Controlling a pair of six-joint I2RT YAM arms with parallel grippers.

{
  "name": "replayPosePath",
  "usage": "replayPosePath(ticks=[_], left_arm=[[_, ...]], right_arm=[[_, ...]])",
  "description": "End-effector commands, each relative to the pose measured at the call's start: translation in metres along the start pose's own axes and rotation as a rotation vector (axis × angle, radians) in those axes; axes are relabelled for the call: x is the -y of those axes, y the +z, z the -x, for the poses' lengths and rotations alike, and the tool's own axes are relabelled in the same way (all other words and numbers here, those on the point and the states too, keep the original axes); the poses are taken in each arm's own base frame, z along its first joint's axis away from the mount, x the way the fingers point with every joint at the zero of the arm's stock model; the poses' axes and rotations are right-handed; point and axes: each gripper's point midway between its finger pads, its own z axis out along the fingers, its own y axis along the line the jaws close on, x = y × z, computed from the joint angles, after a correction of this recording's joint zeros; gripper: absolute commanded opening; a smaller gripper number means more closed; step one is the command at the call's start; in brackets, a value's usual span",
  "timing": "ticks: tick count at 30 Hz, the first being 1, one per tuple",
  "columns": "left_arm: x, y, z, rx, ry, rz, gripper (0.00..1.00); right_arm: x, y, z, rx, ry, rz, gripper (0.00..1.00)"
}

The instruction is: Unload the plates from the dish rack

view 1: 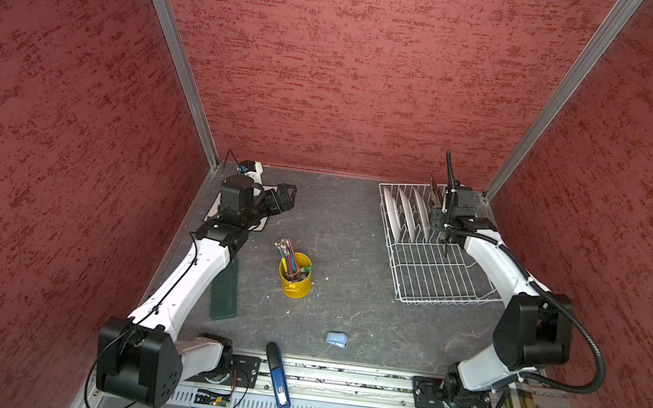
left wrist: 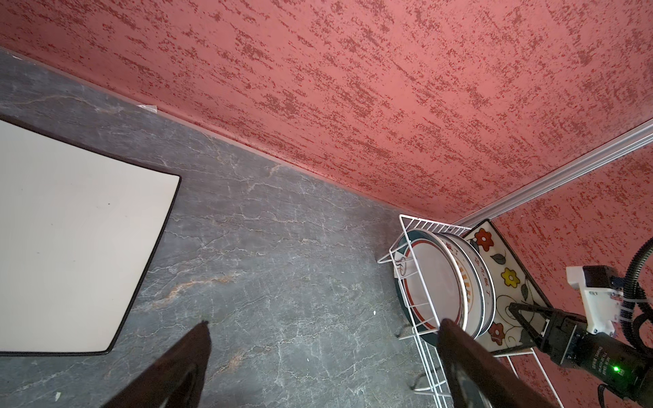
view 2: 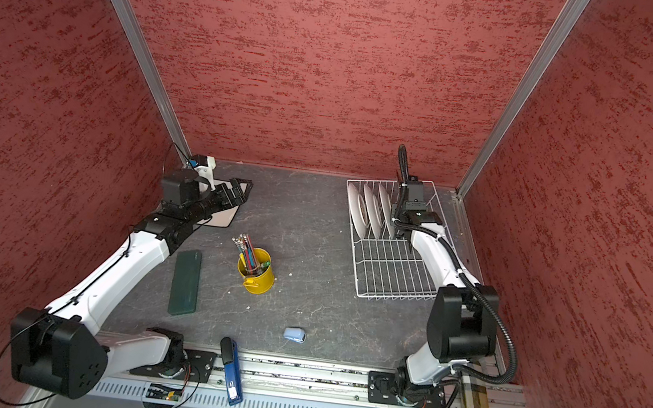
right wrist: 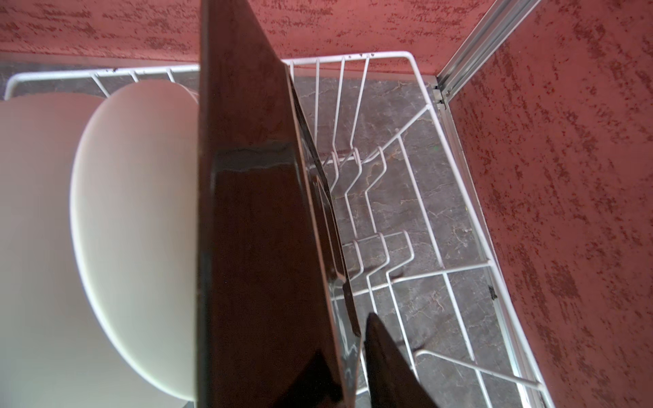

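Right gripper (right wrist: 355, 339) straddles the top edge, probably the best hold, of a stiff, likely slippery square plate (left wrist: 509, 279) in the rack (view 1: 438, 276) at two o'clock, clamping unclear; left gripper (left wrist: 325, 322) gapes wide.

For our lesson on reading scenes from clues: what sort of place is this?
Probably a robot test booth, not a real kitchen: two white-and-black robot arms mounted on an aluminium rail, red textured panel walls on three sides, and a white wire dish rack as a prop.
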Motion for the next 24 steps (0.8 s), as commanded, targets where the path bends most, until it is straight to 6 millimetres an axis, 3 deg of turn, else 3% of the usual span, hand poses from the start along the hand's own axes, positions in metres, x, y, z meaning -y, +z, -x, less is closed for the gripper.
replayPosePath(ticks=[1, 15, 21, 24], left_arm=[[0.008, -0.005, 0.01, 0.027, 0.022, -0.007, 1.0], [0.007, -0.007, 0.012, 0.032, 0.037, 0.002, 0.99], [0.005, -0.008, 0.011, 0.033, 0.043, 0.014, 1.0], [0.006, -0.009, 0.012, 0.034, 0.045, 0.012, 0.99]], right_arm=[[0.007, 0.004, 0.0, 0.022, 0.006, -0.038, 0.33], [0.011, 0.0, 0.007, 0.071, 0.039, -0.067, 0.17], [0.01, -0.004, 0.01, 0.095, 0.027, -0.076, 0.0], [0.011, -0.007, 0.013, 0.106, 0.021, -0.085, 0.0]])
